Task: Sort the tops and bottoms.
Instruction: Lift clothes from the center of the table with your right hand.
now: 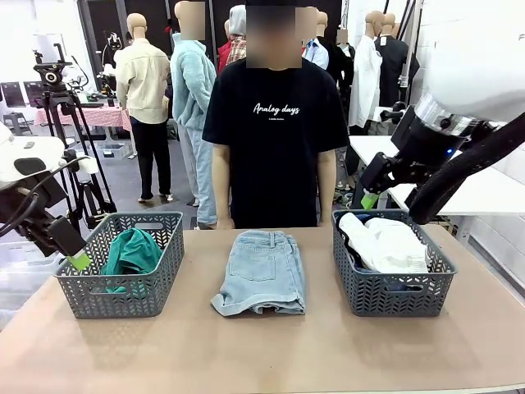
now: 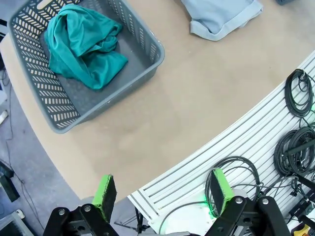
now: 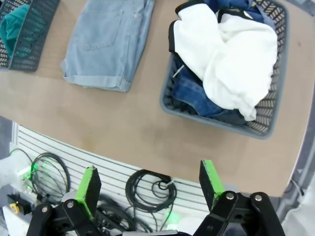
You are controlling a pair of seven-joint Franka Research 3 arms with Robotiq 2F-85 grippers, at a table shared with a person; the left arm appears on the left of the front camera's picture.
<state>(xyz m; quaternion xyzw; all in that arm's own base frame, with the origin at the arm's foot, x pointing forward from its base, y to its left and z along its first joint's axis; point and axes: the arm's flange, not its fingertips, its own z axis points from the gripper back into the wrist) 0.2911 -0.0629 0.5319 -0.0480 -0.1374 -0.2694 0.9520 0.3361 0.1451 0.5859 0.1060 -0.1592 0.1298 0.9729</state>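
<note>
A teal-green top (image 1: 131,253) (image 2: 86,44) lies crumpled in the left grey basket (image 1: 90,283) (image 2: 142,46). Pale light-blue denim shorts (image 1: 261,271) (image 3: 106,42) (image 2: 221,17) lie folded on the table's middle. In the right grey basket (image 1: 394,291) (image 3: 170,103) a white top with black trim (image 1: 385,245) (image 3: 231,61) rests over dark blue jeans (image 3: 194,93). My left gripper (image 2: 165,192) (image 1: 79,261) hangs open off the table's left edge, beside the left basket. Above and in front of the right basket, my right gripper (image 3: 150,184) (image 1: 371,199) stands open, holding nothing.
A person in a black T-shirt (image 1: 275,123) stands at the far side of the table (image 1: 271,353), hands down. Cables (image 2: 295,142) (image 3: 150,189) and a slatted panel lie below the table's near edge. Bare tabletop stretches in front of the baskets.
</note>
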